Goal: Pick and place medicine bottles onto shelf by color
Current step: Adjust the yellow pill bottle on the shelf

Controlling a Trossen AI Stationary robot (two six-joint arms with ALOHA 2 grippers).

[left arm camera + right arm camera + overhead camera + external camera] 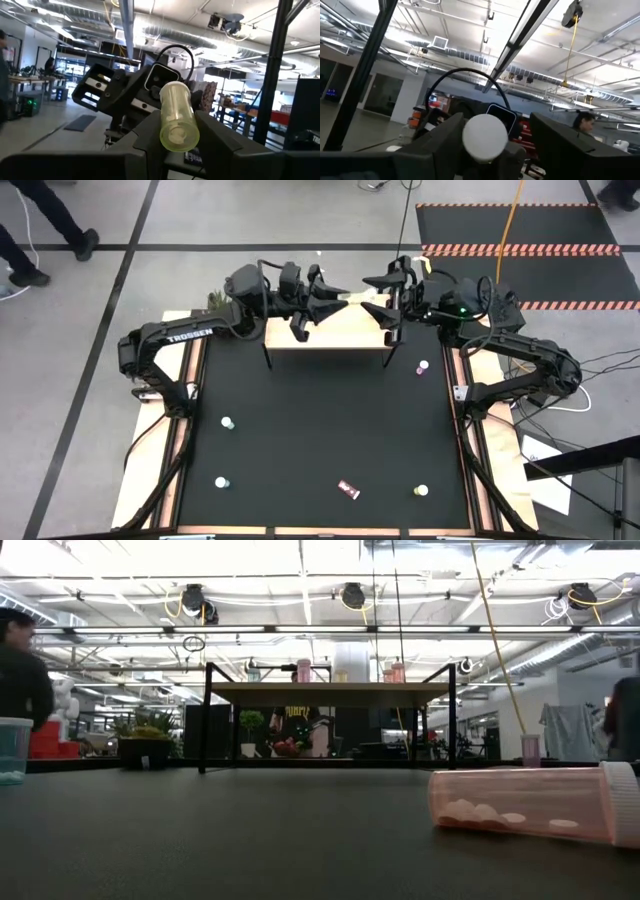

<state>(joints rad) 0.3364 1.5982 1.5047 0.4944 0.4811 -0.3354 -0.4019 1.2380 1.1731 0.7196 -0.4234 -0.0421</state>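
Both grippers hover over the far-edge wooden shelf (330,335), facing each other. My left gripper (335,297) (177,127) is shut on a yellow-green medicine bottle (176,112). Its white cap (485,137) points at my right gripper (370,294) (495,137), which is open, one finger on each side of the cap. Several bottles stand on the shelf top (325,692), among them pink ones (303,670) (397,671). Loose bottles stand on the black mat (227,422) (221,481) (421,491) (423,366). One pink bottle lies on its side (348,489) (530,805). My left gripper pinches the yellow-green bottle near its bottom end (179,134) between the two fingers. The bottle lies along the fingers, lifted clear above the shelf, with its cap end toward the right gripper. My right gripper: the cap sits close against one finger (442,145); whether it touches, I cannot tell.
The shelf stands on thin dark legs (206,720) (451,720) at the mat's far edge. A small potted plant (216,300) sits beside the shelf's left end. People move in the room beyond the table (20,680). The mat's middle (320,420) is bare.
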